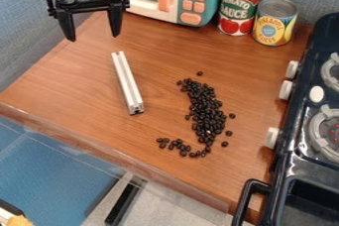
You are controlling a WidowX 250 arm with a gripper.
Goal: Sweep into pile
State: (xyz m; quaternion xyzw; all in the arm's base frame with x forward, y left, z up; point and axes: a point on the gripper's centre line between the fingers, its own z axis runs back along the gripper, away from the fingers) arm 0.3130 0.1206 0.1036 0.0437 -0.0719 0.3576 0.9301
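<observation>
Over back-left of counter (73,88), gripper (93,38) hangs w/ jaws spread, nothing btwn. Pale bar (128,84) lies L of dark beans (208,113), apart from them. Beans, mid-counter twd stove (281,160), make curved band w/ tail + few strays: partly bunched, no compact pile yet. Left, prob.: grasp bar, sweep tail & strays in.

A smooth, satin wood-grain counter (66,81) spreads below the matt black gripper (93,37), with a dull metal bar (128,84) nearby and glossy beans (208,113) farther off. Beside the gripper stands a smooth plastic toy microwave (213,2); beyond are metal cans (275,22) and a shiny stove (298,116).
</observation>
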